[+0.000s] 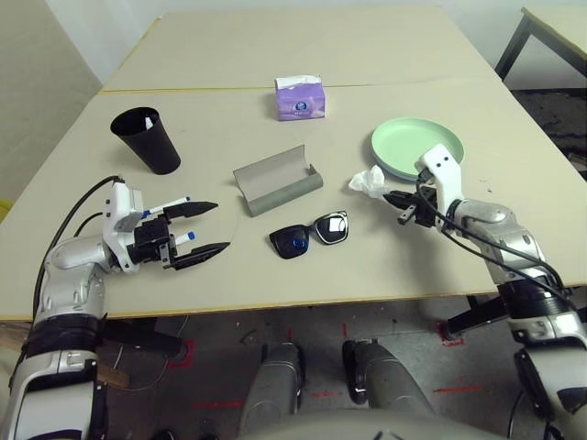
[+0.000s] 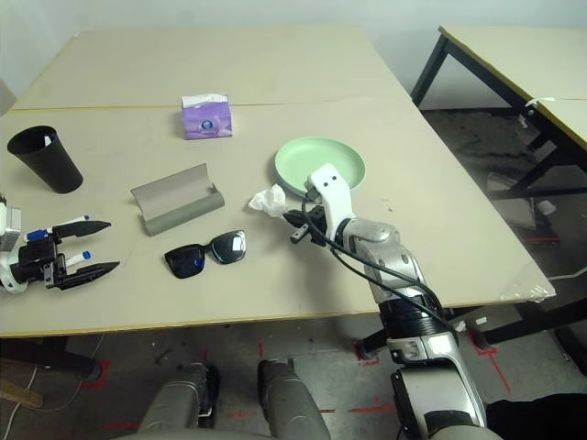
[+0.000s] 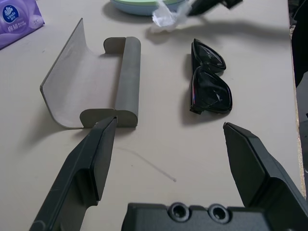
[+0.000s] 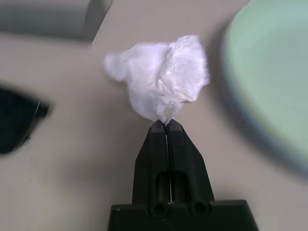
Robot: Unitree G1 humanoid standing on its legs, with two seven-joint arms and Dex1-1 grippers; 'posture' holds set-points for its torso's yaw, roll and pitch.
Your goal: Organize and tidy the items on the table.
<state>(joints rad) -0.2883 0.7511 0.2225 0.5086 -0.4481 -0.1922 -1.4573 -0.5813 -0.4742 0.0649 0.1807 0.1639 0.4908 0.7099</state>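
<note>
At the right gripper's (image 4: 166, 126) tips, jaws pinched on the crumpled tissue (image 4: 161, 77): light, soft, any fold grips. Left gripper (image 3: 168, 139) wide, empty.

Glasses case (image 1: 277, 181) at the table's (image 1: 385, 266) centre, sunglasses (image 1: 309, 236) just in front of it, tissue (image 1: 368, 181) to their right just short of the plate (image 1: 417, 148), tissue box (image 1: 301, 98) behind, cup (image 1: 147, 139) far left.

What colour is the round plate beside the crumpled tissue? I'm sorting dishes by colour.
Light green; the round plate shows best in the right eye view.
</note>
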